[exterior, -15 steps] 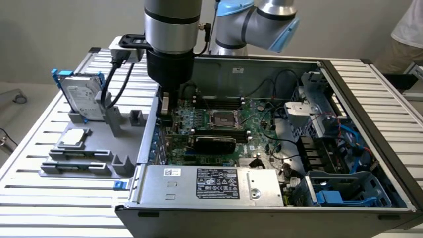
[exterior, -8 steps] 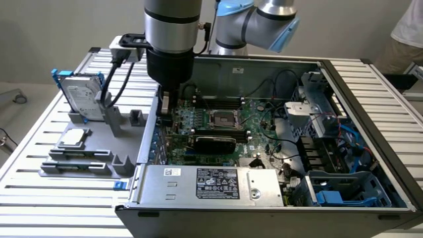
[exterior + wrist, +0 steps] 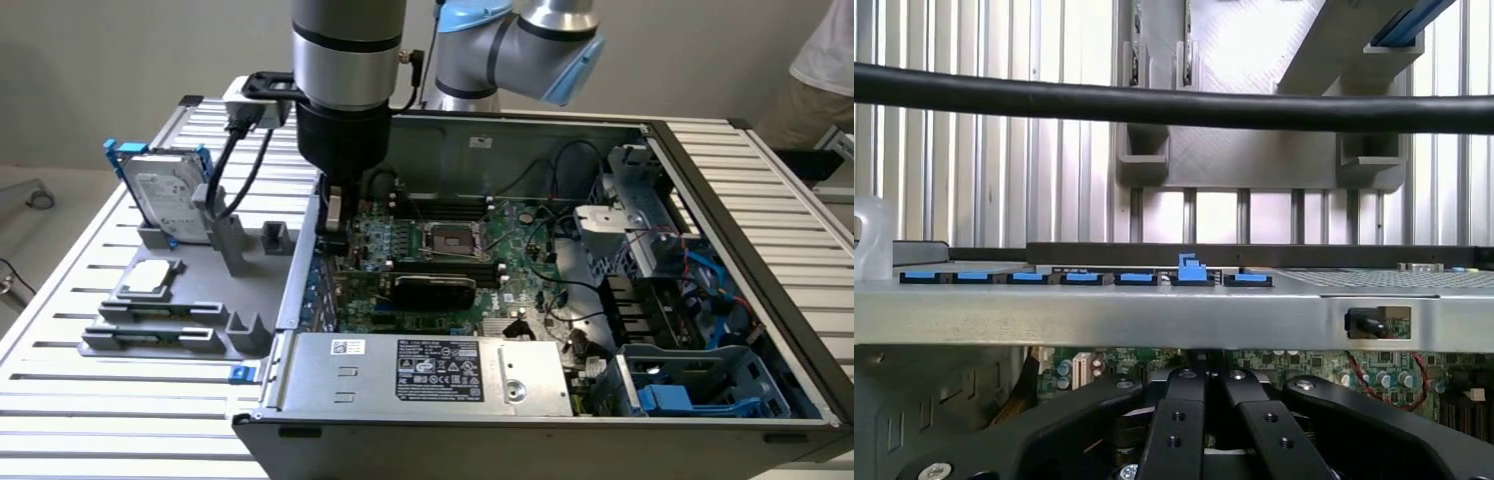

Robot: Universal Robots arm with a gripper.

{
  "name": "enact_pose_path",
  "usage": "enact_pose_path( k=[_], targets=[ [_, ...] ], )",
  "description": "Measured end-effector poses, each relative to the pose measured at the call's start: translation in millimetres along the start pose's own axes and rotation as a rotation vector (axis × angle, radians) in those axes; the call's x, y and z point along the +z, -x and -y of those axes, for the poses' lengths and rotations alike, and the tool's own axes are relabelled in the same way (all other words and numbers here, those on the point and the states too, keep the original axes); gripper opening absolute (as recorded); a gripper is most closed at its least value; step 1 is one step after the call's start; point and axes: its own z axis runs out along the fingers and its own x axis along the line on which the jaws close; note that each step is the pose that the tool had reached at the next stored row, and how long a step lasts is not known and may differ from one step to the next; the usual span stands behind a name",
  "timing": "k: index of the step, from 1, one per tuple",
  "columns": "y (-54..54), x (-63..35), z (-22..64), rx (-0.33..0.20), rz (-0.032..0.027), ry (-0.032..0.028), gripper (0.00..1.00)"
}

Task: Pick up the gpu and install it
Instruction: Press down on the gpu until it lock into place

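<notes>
In the exterior view the grey and black robot arm reaches down into the open black computer case that lies on the slatted aluminium bench; its gripper hangs at the case's wall on the exterior view's left, just above the green motherboard, with something pale and narrow under it that I cannot identify, and whether the fingers are open or closed I cannot tell here; a flat black rectangular card, which looks to be the gpu, lies across the motherboard below the processor socket, though I cannot tell if it is fully seated; on the bench beside the case a grey plastic holder tray carries a silver hard drive with a blue frame standing upright; a silver power supply box fills the case's near corner; in the wrist view the black fingers sit close together over green board, below the case's silver edge with a row of blue clips; what they hold, if anything, is hidden.
</notes>
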Motion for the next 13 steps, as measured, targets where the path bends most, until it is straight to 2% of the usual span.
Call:
enact_pose_path(
  k=[8,13],
  targets=[
    [2.2,1.3,0.8,0.001,-0.0024,0.0,0.11],
    [2.0,-2.5,8.6,0.0,-0.0025,-0.0004,0.11]
  ],
)
